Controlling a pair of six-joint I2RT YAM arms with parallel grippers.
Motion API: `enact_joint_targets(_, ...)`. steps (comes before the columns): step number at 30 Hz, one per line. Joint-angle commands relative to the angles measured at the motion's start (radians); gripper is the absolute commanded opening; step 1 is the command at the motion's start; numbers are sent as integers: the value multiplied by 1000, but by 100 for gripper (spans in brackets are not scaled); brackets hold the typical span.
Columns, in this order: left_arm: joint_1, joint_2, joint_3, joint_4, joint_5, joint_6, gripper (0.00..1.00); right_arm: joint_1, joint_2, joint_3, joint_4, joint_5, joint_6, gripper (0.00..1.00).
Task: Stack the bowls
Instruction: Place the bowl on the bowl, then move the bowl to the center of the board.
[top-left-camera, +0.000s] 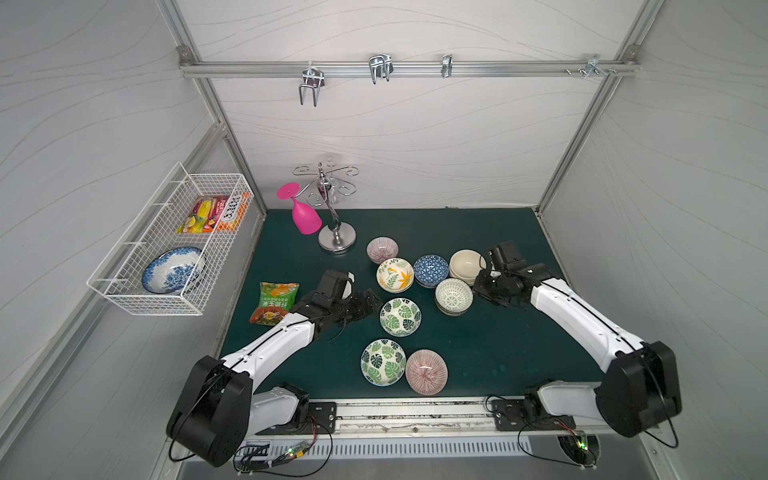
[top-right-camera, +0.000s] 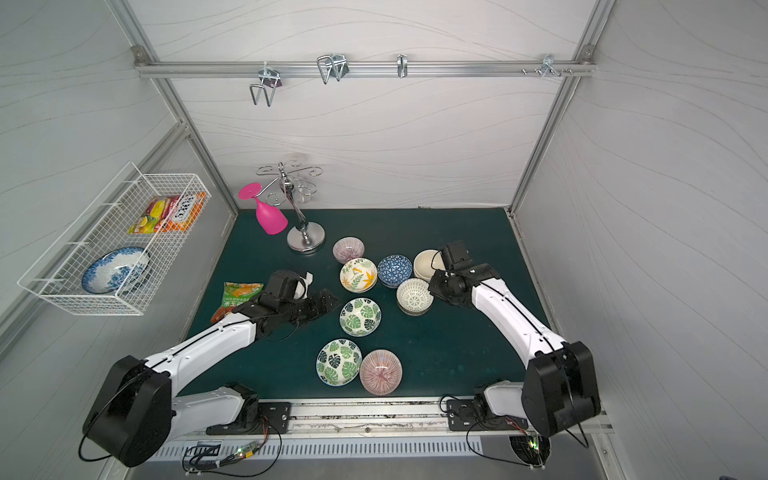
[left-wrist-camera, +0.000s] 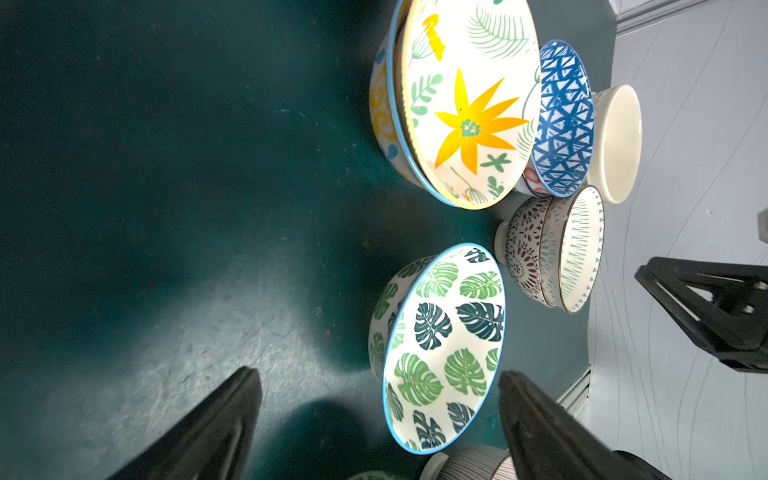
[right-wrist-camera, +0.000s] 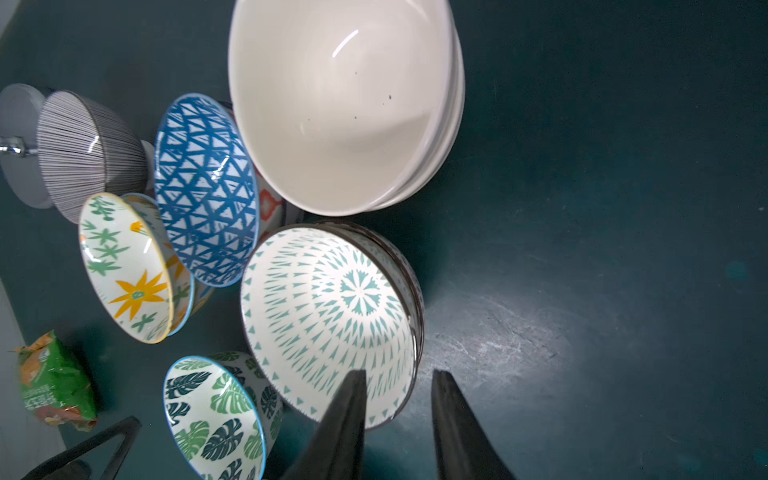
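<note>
Bowls (top-left-camera: 430, 270) sit mouths-up, clustered on green mat (top-left-camera: 498, 353) in both top views, grey walls (top-left-camera: 415, 145) around. Left wrist: my left fingers (left-wrist-camera: 208, 436) spread wide near leaf bowl (left-wrist-camera: 440, 349). Right wrist: right fingers (right-wrist-camera: 345, 428) slightly parted astride lattice bowl (right-wrist-camera: 324, 299) rim.

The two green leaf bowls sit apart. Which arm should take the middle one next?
Left. The open left gripper points at the round green leaf-patterned ceramic bowl beside it, with nothing between them. The right gripper straddles the rim of the white lattice bowl stack, farther off.
</note>
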Motion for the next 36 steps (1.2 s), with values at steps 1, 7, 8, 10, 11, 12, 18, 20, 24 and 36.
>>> enact_joint_targets(1, -40, 38, 64, -39, -43, 29, 93, -6, -56, -27, -52, 12, -16, 32)
enact_joint_targets(7, -158, 182, 161, -134, -133, 14, 80, -21, -146, -67, -79, 6, -33, 33)
enact_joint_targets(8, -164, 196, 163, -136, -140, 0, 77, -25, -166, -74, -83, 3, -35, 33)
enact_joint_targets(10, -170, 216, 155, -137, -152, -25, 68, -37, -202, -84, -94, -1, -39, 33)
enact_joint_targets(11, -172, 224, 153, -137, -156, -35, 64, -43, -218, -87, -101, -2, -42, 33)
enact_joint_targets(12, -173, 229, 154, -139, -160, -38, 62, -48, -234, -90, -106, -6, -45, 33)
enact_joint_targets(18, -196, 246, 179, -141, -161, -34, 49, -86, -261, -110, -96, -45, -62, 33)
enact_joint_targets(20, -205, 256, 187, -148, -172, -34, 43, -100, -258, -115, -86, -69, -70, 33)
enact_joint_targets(24, -217, 274, 204, -160, -179, -30, 32, -121, -261, -117, -74, -89, -84, 33)
enact_joint_targets(36, -250, 310, 262, -186, -202, -49, 8, -171, -322, -114, -108, -36, -81, 99)
